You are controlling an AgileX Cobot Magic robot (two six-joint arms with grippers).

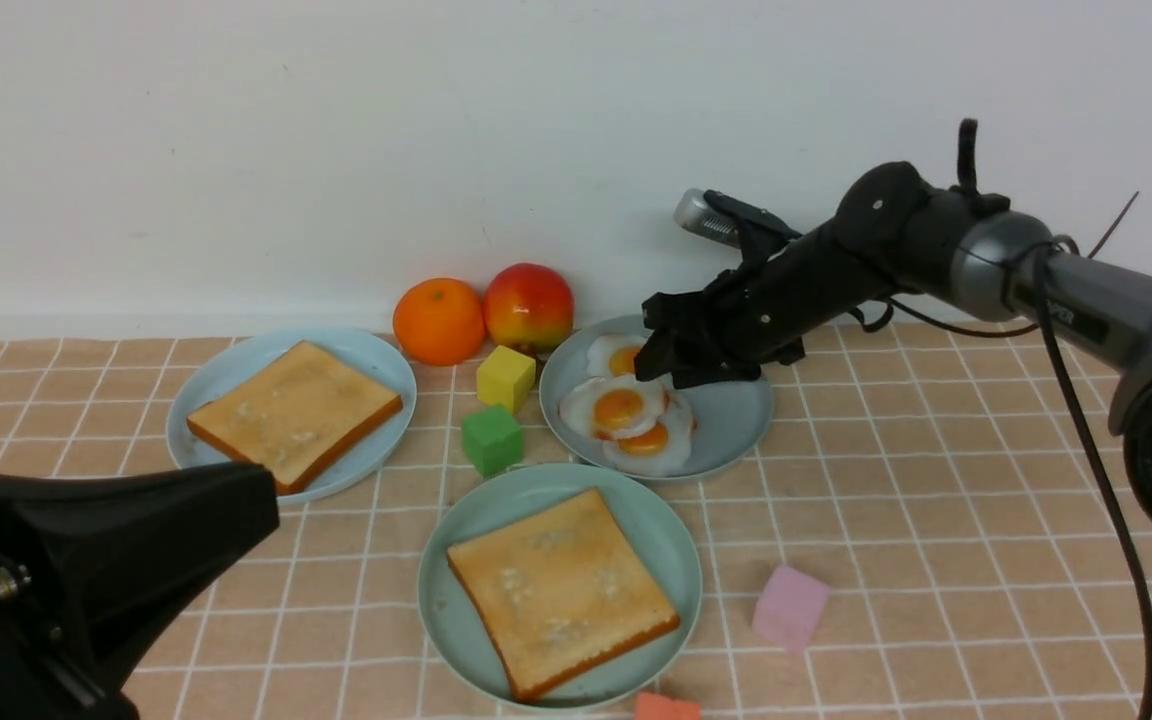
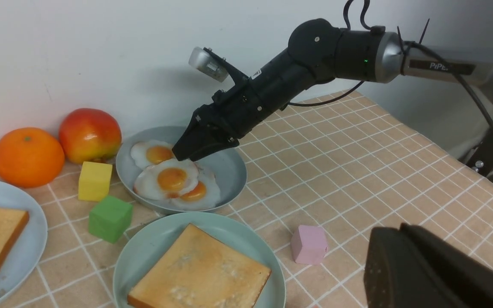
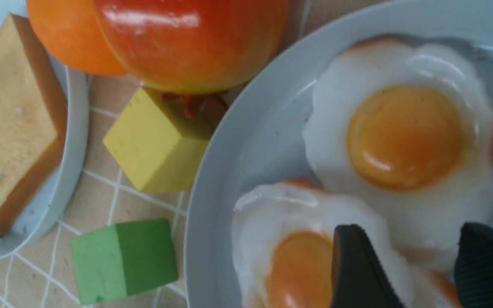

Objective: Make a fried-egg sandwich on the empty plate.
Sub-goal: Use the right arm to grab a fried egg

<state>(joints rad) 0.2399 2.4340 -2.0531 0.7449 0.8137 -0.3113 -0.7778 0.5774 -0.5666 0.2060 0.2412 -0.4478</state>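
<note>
Front view: the right tool (image 1: 660, 370) hangs low over the grey-blue plate (image 1: 736, 425), where three eggs overlap. The middle egg (image 1: 619, 408) seems to lie on top of its neighbours. The mint plate (image 1: 658, 535) sits nearest the robot with one toast (image 1: 561, 590) on it and no egg yet. The second toast (image 1: 294, 412) lies on the sky-blue plate (image 1: 226, 365). The left tool (image 1: 236, 505) hangs high at the near left, pressed together. Left wrist view: the right tool's tip is at the seam between the back egg (image 2: 151, 153) and the middle egg; touching or just above, cannot tell. Right wrist view: the fingers (image 3: 357, 269) are spread, straddling white where two eggs meet. Judgement: settle on the uppermost egg's free rim only, pinch gently, and lift straight up. Check that no neighbour clings before crossing to the mint plate.
</note>
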